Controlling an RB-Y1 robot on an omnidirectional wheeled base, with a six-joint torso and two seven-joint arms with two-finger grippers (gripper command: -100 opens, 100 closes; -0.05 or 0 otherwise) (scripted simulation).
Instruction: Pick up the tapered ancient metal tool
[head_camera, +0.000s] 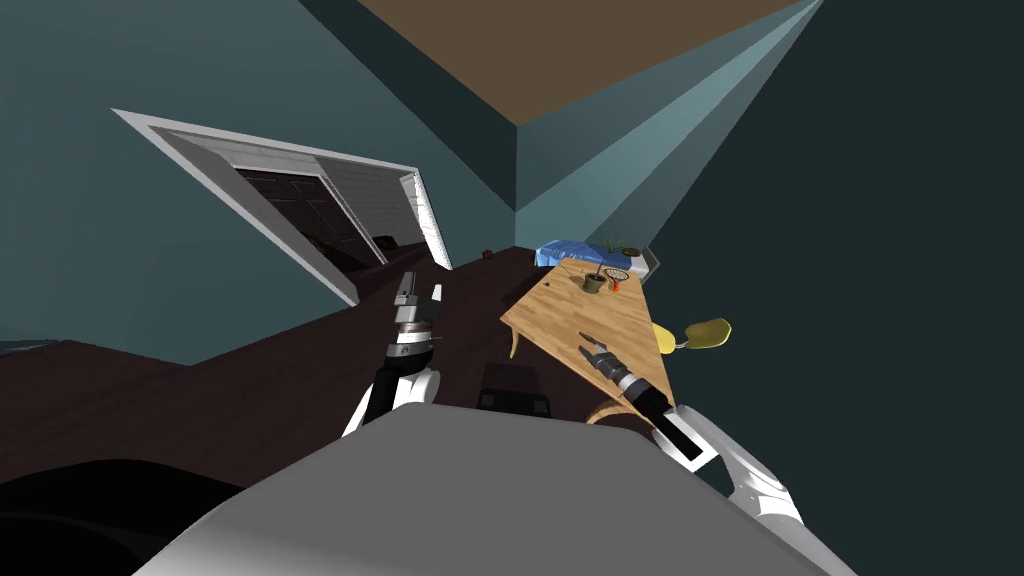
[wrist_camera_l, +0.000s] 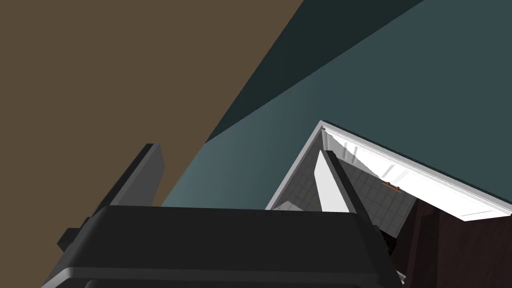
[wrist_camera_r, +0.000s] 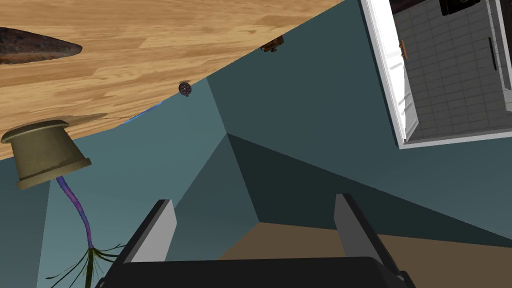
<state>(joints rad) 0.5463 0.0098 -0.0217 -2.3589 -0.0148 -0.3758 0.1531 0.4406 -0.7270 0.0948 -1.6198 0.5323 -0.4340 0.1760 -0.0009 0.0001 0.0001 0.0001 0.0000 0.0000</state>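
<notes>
Tapered dark tool (wrist_camera_r: 35, 47) lies flat on the wooden table (wrist_camera_r: 175, 55), with its pointed end turned toward the gripper's line. It's ahead of your right gripper (wrist_camera_r: 252, 207) and well off to 1 side, outside the gap between the 2 fingers, and nothing touches it. The right gripper is spread wide and empty, low over the table. An olive plant pot (wrist_camera_r: 45, 150) with a purple stem stands on the same side as the tool, farther from the hand, near the table's far edge. The left gripper (wrist_camera_l: 237, 152) is also spread wide and empty, raised well apart from the table on your left.

Risks, my read:
- The gripper points past the tool, so closing now likely grabs air.
- Swinging sideways and overreaching could clip the pot and tip it.
- The tool lies flat and tapers, so thin blades pinching near the tip may slip off or skid it across the wood. Go for the thicker body.
</notes>
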